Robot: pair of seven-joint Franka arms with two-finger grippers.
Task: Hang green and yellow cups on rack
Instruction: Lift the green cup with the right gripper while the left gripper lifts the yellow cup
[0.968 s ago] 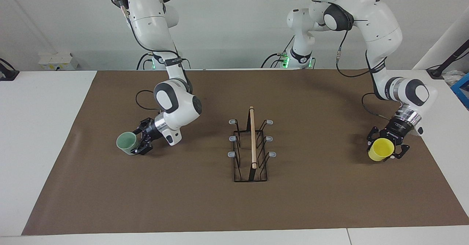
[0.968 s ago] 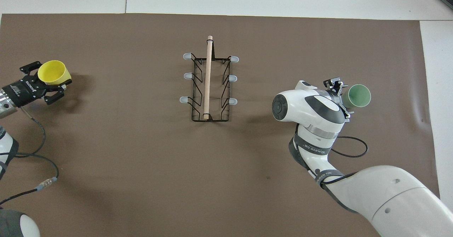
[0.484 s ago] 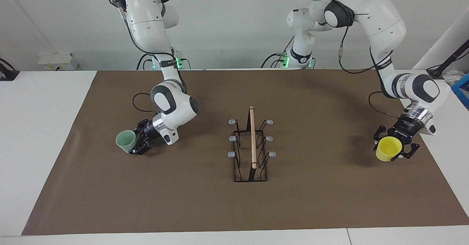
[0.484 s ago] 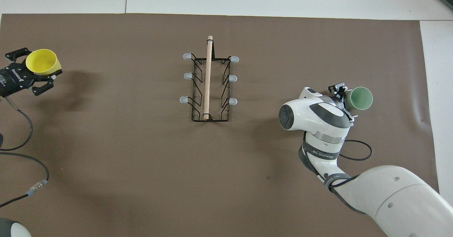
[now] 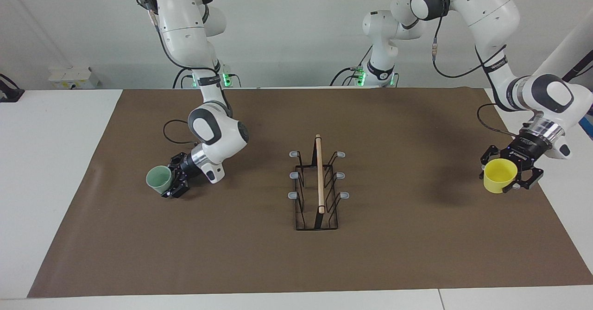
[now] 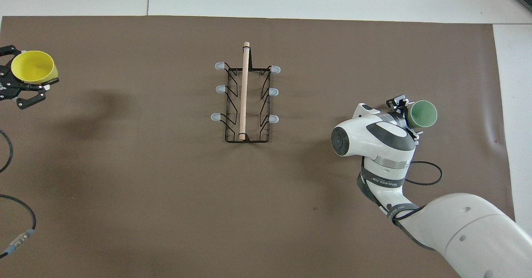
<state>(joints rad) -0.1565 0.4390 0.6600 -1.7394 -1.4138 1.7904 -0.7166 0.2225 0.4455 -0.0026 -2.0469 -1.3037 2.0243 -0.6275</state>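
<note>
While the rack (image 5: 317, 210) has not shifted, the left gripper (image 5: 509, 174) has swung outward over the last second, toward the left arm's end of the table (image 5: 51, 171) and away from the rack.

**Changes noted**
- Yellow cup (image 5: 498, 175): pinched in the left gripper's closed jaws and held off the surface. It hangs just inside the edge of the brown mat (image 5: 185, 254), well apart from the rack. It was tipped toward the camera and now sits mouth up.
- Green cup (image 5: 158, 179): not yet held by the right gripper (image 5: 175, 181), with the jaws set wide around its body. It stands upright on the mat toward the right arm's end. It has barely moved, drifting only a little farther from the rack.

**Bearing on task**
- Only the yellow cup is picked up and neither cup is hung.
- The yellow cup has gained distance rather than closed it. This is probably a repositioning swing before the approach.
- Each cup will likely have to be turned mouth down over a prong.

**Count**
- Cups: two, one green and one yellow.
- Rack: one, at mid-mat.
- Wooden rod (image 5: 319, 171): one, along the top of the rack.
- Grey-tipped prongs: six, three per side, all bare.
- Arms: two, with one gripper each.
- Mat: one.
</note>
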